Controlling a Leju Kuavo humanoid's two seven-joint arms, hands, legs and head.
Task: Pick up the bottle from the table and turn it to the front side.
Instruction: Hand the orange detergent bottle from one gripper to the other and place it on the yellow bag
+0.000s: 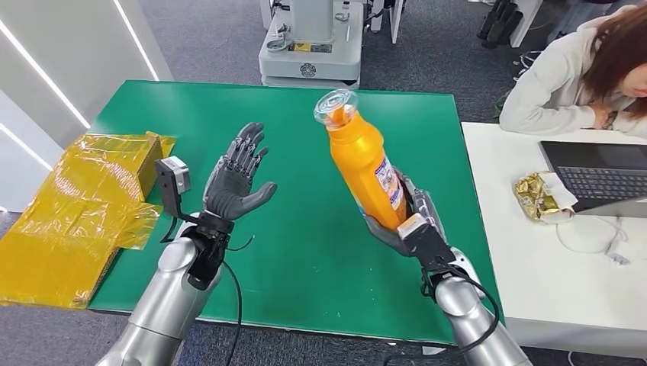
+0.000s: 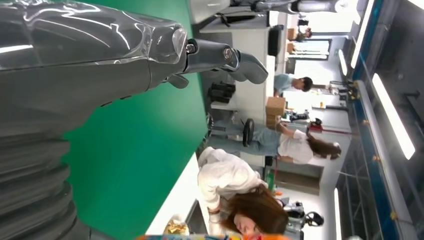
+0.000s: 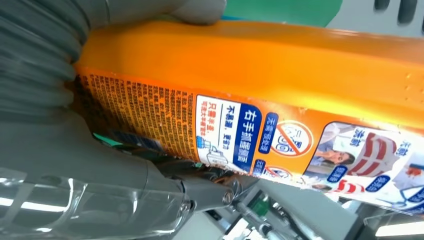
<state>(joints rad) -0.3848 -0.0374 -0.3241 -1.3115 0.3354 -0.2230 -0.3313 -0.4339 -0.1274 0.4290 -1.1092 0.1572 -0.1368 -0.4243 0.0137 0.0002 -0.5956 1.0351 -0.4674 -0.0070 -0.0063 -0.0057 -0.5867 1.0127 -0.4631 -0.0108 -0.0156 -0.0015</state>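
An orange bottle (image 1: 365, 162) with a clear cap and a printed label is lifted above the green table (image 1: 305, 229), tilted with its cap up and toward the left. My right hand (image 1: 410, 222) grips its lower end. In the right wrist view the bottle (image 3: 280, 70) lies across the picture, its label of small text and pictures facing the camera, with my thumb on its far side. My left hand (image 1: 238, 177) is raised over the table to the left of the bottle, fingers spread, palm toward it, holding nothing. A finger (image 2: 225, 57) sticks out in the left wrist view.
Crumpled yellow plastic sheeting (image 1: 76, 206) lies on the table's left edge. A white table (image 1: 549, 267) to the right carries a laptop (image 1: 599, 177) and a gold wrapper (image 1: 540, 197); a person (image 1: 587, 72) sits there. A robot base (image 1: 309, 46) stands beyond the far edge.
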